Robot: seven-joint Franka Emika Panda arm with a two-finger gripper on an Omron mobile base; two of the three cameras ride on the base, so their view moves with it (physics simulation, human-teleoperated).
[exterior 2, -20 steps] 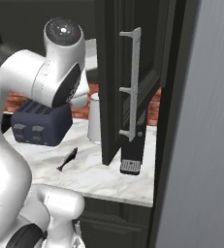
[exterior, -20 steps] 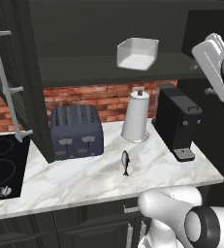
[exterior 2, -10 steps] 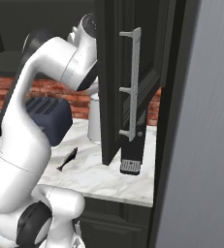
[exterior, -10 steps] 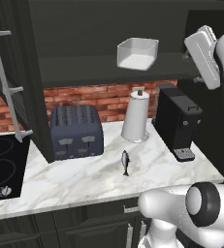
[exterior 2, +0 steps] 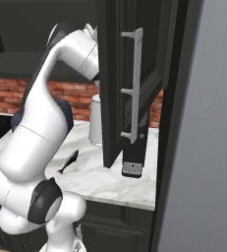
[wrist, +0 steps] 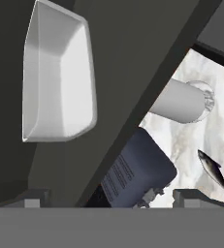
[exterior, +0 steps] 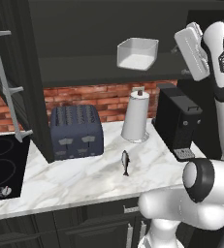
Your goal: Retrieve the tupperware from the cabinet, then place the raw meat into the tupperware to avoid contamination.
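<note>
Two spread-open fingers (wrist: 113, 196) cropped to low tips, empty, short of the tupperware (wrist: 60, 80).

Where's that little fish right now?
The fish lies on the marble counter in the left base view, in front of the paper-towel roll and right of the toaster.

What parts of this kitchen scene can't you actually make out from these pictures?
- Tupperware: in the left base view its inside floor is hidden by its own front wall.
- Fish: tail cut off by the hand view's right edge.
- Toaster: mostly behind the arm in the right base view.
</note>
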